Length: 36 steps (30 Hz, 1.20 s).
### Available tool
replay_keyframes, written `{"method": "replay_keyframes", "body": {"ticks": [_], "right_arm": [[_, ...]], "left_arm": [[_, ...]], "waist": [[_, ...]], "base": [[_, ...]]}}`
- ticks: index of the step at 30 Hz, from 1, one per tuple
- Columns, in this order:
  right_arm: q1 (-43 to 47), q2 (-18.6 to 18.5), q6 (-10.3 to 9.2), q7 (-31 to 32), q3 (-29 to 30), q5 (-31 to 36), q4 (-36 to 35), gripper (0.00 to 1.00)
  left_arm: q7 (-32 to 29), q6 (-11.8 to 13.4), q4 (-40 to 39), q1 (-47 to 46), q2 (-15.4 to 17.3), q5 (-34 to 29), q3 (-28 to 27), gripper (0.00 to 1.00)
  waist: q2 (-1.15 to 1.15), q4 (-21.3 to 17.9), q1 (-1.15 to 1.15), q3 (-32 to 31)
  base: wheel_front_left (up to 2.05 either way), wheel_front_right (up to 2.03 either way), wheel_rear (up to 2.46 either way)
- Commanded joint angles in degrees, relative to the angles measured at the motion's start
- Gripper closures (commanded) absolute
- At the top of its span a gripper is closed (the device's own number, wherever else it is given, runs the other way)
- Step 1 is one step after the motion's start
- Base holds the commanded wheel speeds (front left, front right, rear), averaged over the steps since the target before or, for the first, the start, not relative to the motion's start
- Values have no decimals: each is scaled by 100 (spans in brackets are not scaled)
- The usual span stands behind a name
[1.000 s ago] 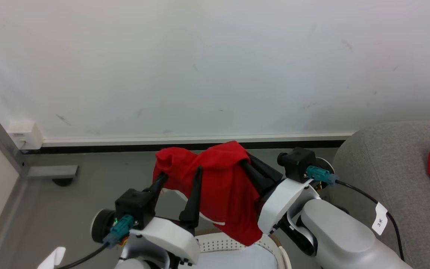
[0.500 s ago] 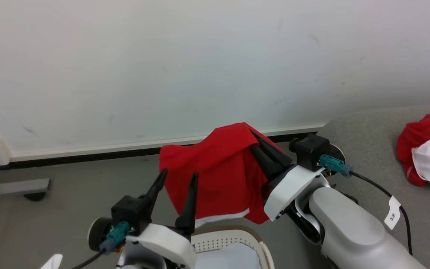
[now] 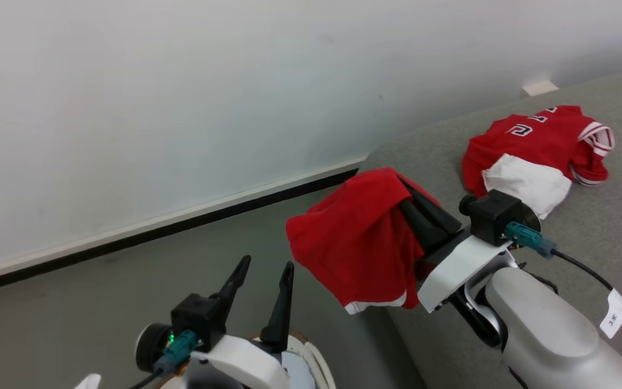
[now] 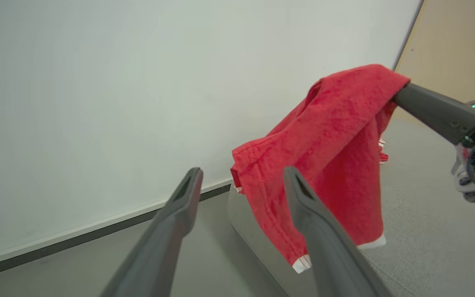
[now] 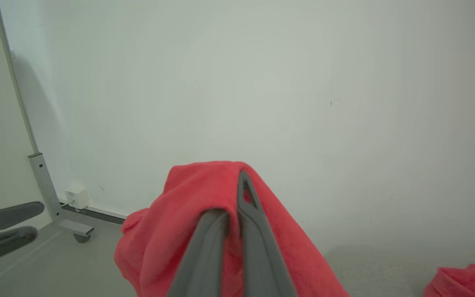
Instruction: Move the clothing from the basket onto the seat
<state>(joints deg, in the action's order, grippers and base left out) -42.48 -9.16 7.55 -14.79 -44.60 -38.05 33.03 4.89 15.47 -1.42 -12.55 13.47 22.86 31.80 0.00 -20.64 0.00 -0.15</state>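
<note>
My right gripper [image 3: 400,186] is shut on a red garment [image 3: 359,237] with a white hem, held in the air over the near corner of the grey seat [image 3: 586,232]. In the right wrist view the cloth [image 5: 167,239] drapes over the closed fingers [image 5: 250,231]. The left gripper [image 3: 266,263] stands open and empty, low and to the left of the cloth, with the hanging garment [image 4: 324,165] beyond its fingers. Another red and white garment [image 3: 538,146] lies on the seat. At the bottom edge, a sliver of the basket [image 3: 316,364] peeks out beside the left arm.
A white wall with a dark baseboard [image 3: 181,229] runs behind the grey floor [image 3: 73,308]. In the right wrist view a metal frame post [image 5: 43,181] on a caster and a white wall box [image 5: 76,197] stand far left. A beige panel [image 4: 456,49] stands behind the seat.
The head view has swung right, bringing the seat and its garment into view. My right gripper has carried the red garment right, from above the basket to the seat's corner. The left gripper stays open.
</note>
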Motion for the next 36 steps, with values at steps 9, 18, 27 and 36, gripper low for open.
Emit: {"method": "replay_keyframes", "body": {"ticks": [9,18,27,36], "right_arm": [[235,-451,-13,-41,353,88,-383,100],[-135,-876,-13,-41,1061,-44,-539,100],[-1376,-1854,-13,-4,2281,-9,-41,100],[-2338,-2849,-13,159,3583,218,1103,100]], "left_arm": [[-123,-186,-108,-53,-127,-98,440,0],[-416,-416,-321,-553,-137,-352,780,0],[-799,-808,-572,-1581,-215,-680,1071,0],[-909,-984,-695,-2193,-308,-860,1207,0]], "waist": [[0,-913,0,270],[0,-828,0,1037],[0,-118,0,2410],[0,500,0,3557]], "base": [[0,0,0],[0,0,0],[0,0,0],[0,0,0]]}}
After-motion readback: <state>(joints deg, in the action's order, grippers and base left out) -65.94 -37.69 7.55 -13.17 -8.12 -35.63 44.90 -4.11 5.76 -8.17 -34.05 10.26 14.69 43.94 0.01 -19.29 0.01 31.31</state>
